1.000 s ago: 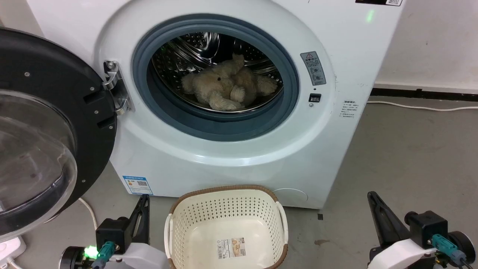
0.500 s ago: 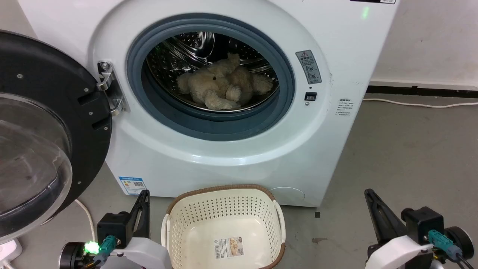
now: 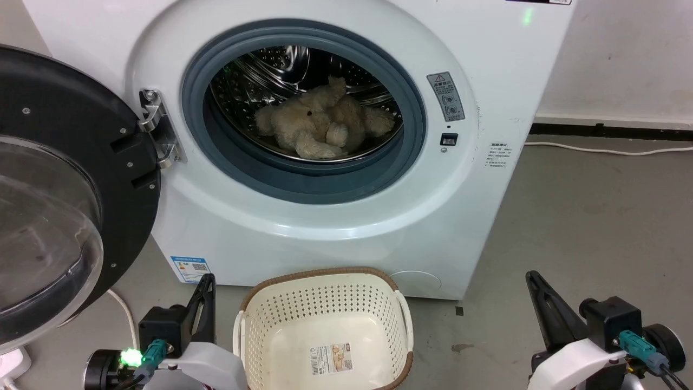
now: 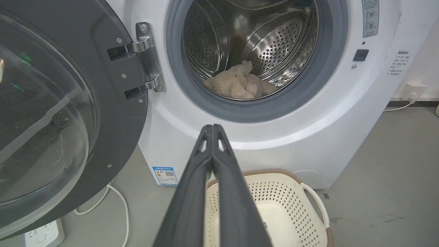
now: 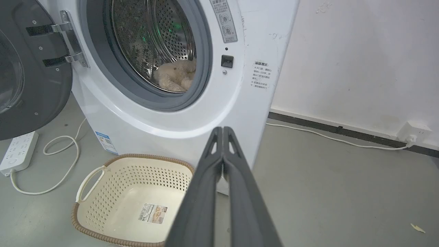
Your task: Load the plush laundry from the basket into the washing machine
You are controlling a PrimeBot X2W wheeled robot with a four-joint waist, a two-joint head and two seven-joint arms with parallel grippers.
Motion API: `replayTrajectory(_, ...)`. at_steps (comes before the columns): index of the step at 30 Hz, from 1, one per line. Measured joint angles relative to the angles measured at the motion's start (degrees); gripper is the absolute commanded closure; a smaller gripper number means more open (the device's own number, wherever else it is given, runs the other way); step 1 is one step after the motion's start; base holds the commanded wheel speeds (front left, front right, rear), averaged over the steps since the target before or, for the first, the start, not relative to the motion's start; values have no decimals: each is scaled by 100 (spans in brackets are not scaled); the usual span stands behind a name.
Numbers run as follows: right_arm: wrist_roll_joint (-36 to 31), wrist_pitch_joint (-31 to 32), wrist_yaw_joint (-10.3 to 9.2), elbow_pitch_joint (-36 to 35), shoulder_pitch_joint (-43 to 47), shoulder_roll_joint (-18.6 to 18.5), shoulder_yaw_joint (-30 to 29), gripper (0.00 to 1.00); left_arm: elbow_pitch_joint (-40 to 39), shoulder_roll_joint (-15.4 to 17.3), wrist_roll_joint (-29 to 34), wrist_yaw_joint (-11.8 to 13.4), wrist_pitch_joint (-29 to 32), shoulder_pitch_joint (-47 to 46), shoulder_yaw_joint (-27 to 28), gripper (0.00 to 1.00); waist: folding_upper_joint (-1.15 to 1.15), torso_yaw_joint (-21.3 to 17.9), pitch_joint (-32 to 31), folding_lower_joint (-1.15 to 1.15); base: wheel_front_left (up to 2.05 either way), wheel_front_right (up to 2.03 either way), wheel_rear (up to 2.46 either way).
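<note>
Standing open left of the basket (image 3: 325, 300), the door (image 3: 81, 124) overhangs a white cable (image 4: 126, 219).

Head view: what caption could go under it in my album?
A fluffy beige teddy bear lies inside the white front-loading washing machine; the cream perforated basket sits empty before it.

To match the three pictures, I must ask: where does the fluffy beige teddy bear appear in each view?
Head view: the fluffy beige teddy bear lies upper centre, inside the grey rubber door ring.
Left wrist view: upper centre, slightly right.
Right wrist view: upper left of centre, its right side cut off by the ring.
Shared landmark: that ring.
</note>
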Motion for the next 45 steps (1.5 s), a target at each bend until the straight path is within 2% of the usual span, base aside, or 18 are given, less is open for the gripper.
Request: replayTrajectory(45,-1,0,0,-1,0,0,0,100,-1,-2,1,0,0,0,2,100,0,0,0,0,0,0,0)
